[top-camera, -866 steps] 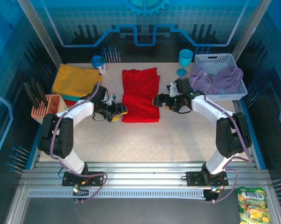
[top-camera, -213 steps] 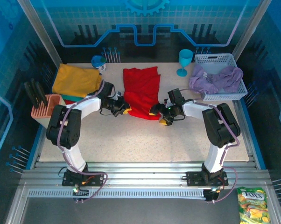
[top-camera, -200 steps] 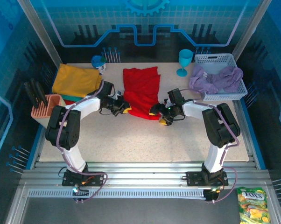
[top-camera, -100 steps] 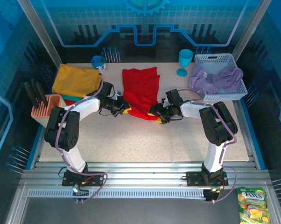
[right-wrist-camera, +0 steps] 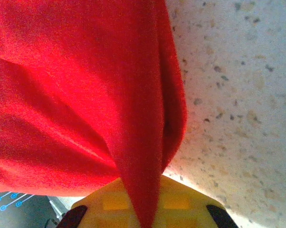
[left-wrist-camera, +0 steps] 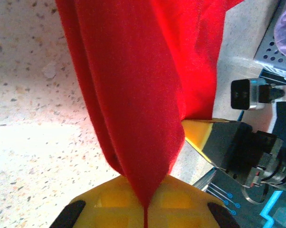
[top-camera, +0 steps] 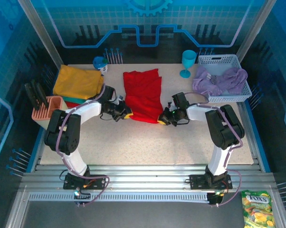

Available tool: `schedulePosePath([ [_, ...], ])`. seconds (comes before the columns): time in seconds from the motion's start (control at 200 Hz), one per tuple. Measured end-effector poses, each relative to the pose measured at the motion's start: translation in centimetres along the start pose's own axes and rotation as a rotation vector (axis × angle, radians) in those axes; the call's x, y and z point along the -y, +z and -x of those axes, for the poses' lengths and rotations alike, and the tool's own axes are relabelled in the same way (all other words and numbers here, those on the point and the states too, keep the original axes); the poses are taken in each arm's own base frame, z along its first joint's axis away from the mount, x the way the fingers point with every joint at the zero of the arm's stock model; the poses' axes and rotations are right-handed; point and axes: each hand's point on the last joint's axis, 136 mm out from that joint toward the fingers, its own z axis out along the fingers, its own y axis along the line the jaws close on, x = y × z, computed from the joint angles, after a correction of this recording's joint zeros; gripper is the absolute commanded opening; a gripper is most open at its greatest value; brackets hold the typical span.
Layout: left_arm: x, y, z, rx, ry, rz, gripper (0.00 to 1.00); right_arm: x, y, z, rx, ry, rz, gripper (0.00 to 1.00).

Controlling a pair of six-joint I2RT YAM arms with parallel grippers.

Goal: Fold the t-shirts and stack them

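A bright red t-shirt (top-camera: 144, 95) lies folded lengthwise in the middle of the table. My left gripper (top-camera: 126, 115) is shut on its near left corner, the red cloth (left-wrist-camera: 143, 118) pinched between the yellow fingers (left-wrist-camera: 109, 204). My right gripper (top-camera: 163, 118) is shut on the near right corner, red cloth (right-wrist-camera: 133, 142) running down between its yellow fingers (right-wrist-camera: 181, 204). A lavender t-shirt (top-camera: 221, 80) hangs crumpled in the white basket (top-camera: 218, 60). A folded mustard-yellow t-shirt (top-camera: 76, 81) tops a stack at the far left, with teal and red-orange edges (top-camera: 71, 101) under it.
A turquoise goblet (top-camera: 188, 62) stands at the back beside the basket. A blue cup (top-camera: 100, 62) is at the back left. A pink rack (top-camera: 48, 108) with black tools sits at the left edge. The near half of the table (top-camera: 147, 147) is bare.
My right gripper has closed on the red t-shirt's near right corner. The left gripper has also closed on the near left corner. The shirt's near edge has shifted slightly.
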Motion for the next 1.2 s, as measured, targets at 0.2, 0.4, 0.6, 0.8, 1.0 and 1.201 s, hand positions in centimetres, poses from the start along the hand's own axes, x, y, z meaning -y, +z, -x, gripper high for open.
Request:
schedulePosePath([
  [0.2,-2.3,0.1,-1.9,-0.028,0.003,0.031,0.00,-0.3,-1.5,-0.6,0.008,-0.052,-0.022,0.00],
  [0.4,-4.8,0.6,-5.4,-0.075,-0.002,0.064,0.00,-0.7,-3.6,-2.6,-0.002,-0.116,-0.043,0.00],
  [0.6,-6.4,0.9,-9.6,-0.112,0.020,0.076,0.00,0.4,-4.8,-6.9,-0.042,-0.168,-0.102,0.00],
  [0.8,-7.6,0.0,-14.1,-0.129,0.026,0.081,0.00,2.3,-5.2,-12.3,-0.106,-0.210,-0.183,0.00],
  [1.0,-6.2,-3.3,-16.3,-0.062,0.067,0.036,0.00,0.9,-6.9,-15.6,-0.100,-0.256,-0.183,0.00],
  [1.201,-4.2,-5.7,-16.6,-0.019,0.062,0.027,0.00,-2.4,-9.4,-14.6,-0.038,-0.269,-0.171,0.00],
])
